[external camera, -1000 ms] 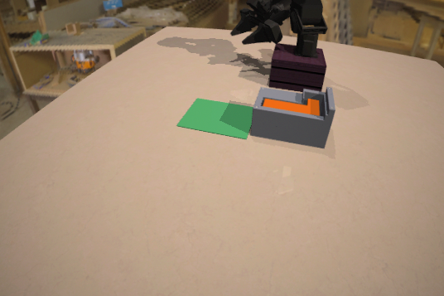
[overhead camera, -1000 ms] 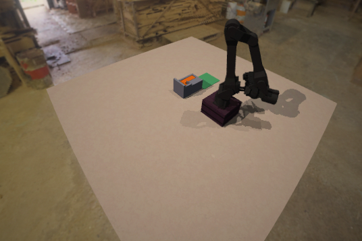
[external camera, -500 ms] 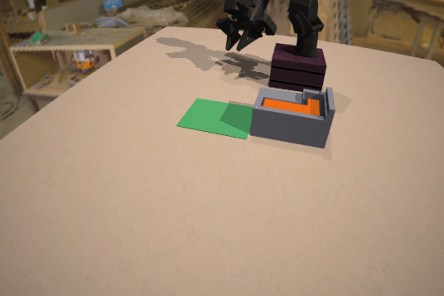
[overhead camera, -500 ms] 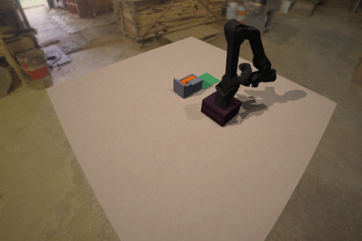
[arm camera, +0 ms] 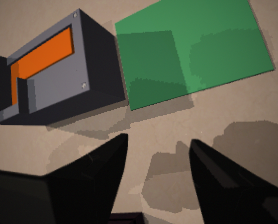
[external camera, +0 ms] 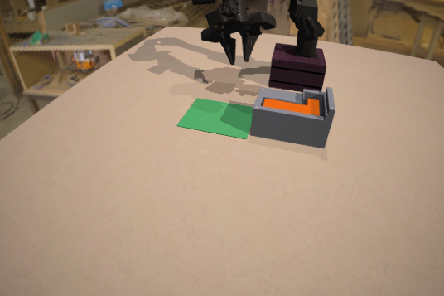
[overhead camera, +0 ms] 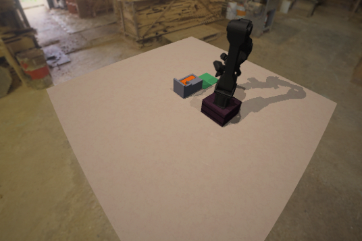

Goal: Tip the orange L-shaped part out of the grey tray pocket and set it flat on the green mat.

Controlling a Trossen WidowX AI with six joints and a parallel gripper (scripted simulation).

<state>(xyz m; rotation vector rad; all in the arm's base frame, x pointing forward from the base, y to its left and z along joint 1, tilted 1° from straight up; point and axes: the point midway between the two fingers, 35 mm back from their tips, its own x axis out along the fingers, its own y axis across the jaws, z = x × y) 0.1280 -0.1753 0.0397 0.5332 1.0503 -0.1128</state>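
Note:
The orange L-shaped part (overhead camera: 188,79) (external camera: 286,106) (arm camera: 45,54) lies level in the pocket of the grey tray (overhead camera: 192,89) (external camera: 290,129) (arm camera: 60,85). In the exterior view its L-shaped end is at the right, beside the tray's raised end wall. The green mat (overhead camera: 207,80) (external camera: 207,115) (arm camera: 220,45) lies flat against the tray's other end, with nothing on it. My gripper (external camera: 240,62) (arm camera: 159,143) is open and empty, its fingers partly apart and pointing down. It hangs above the table behind the mat, clear of tray and mat. In the top view the fingertips are hidden behind the arm.
The arm stands on a dark purple block (overhead camera: 221,110) (external camera: 296,68), behind the tray in the exterior view. The tray has a raised end wall (external camera: 330,102) and a small raised block at the corner by the part's L-shaped end. The arm's shadow falls across the table and mat.

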